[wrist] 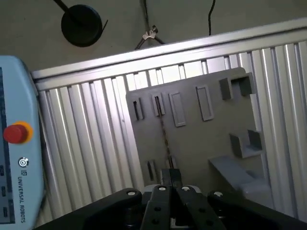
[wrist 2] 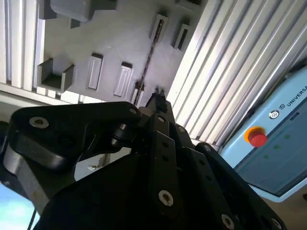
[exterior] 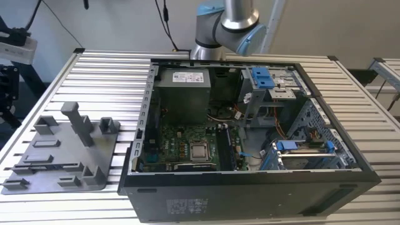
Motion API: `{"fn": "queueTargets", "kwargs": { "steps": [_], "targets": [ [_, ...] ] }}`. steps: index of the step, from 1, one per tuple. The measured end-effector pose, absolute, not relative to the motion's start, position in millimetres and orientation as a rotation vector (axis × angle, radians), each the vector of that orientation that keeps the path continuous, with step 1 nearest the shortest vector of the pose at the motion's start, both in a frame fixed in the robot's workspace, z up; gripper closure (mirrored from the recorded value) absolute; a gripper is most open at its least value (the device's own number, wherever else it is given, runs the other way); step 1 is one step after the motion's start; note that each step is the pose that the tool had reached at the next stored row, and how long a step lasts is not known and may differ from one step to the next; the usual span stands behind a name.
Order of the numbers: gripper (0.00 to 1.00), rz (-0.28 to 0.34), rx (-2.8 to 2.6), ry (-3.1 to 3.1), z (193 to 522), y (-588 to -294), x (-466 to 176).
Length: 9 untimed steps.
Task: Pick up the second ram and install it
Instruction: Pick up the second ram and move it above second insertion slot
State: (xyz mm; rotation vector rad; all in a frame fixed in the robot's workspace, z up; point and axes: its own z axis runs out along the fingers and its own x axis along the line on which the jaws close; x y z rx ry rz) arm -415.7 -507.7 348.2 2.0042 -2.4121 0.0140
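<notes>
At the exterior view's left: grey plastic tray [exterior: 44, 180] with upright pegs, lying flat on the slatted metal table [exterior: 106, 70]. Next to it on the same table, toward the exterior view's right: open computer case [exterior: 250, 197], with green motherboard [exterior: 178, 143], square processor socket [exterior: 198, 151], grey power supply [exterior: 181, 86] and blue drive latches [exterior: 262, 77] inside. Behind the case, a grey and light-blue joint of the robot arm [exterior: 228, 28].

In both wrist views: dark gripper [wrist: 171, 175] [wrist 2: 158, 98], held well above the tray and pointed down at it. Narrow, tips drawn almost together, holding nothing.

Beneath the gripper and well apart from it: second ram [wrist: 164, 136] [wrist 2: 147, 62], standing on its long edge in the tray. Seen edge-on as a thin dark line with gold flecks, running between two small slotted holders. Lined up lengthwise with the gripper's tips, no contact with them.

Just beside the ram, a little farther out from the gripper's line: flat rectangular recesses [wrist: 205, 103] in the tray floor. Farther out again: open-topped U-shaped brackets [wrist: 245, 143].

Off to one side of the gripper, past the tray's edge and across the bare slats: light-blue teach pendant [wrist: 19, 96] with a red button [wrist: 15, 132]. Beyond the table's far rail from the gripper: black round disc [wrist: 81, 18] on the floor.
</notes>
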Motion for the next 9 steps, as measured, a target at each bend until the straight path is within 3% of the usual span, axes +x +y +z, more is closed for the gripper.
{"fn": "queueTargets", "kwargs": {
  "steps": [9],
  "targets": [
    [0.89,0.016,2.120,-2.313,346.1,-500.6,-416.1]
  ]
}}
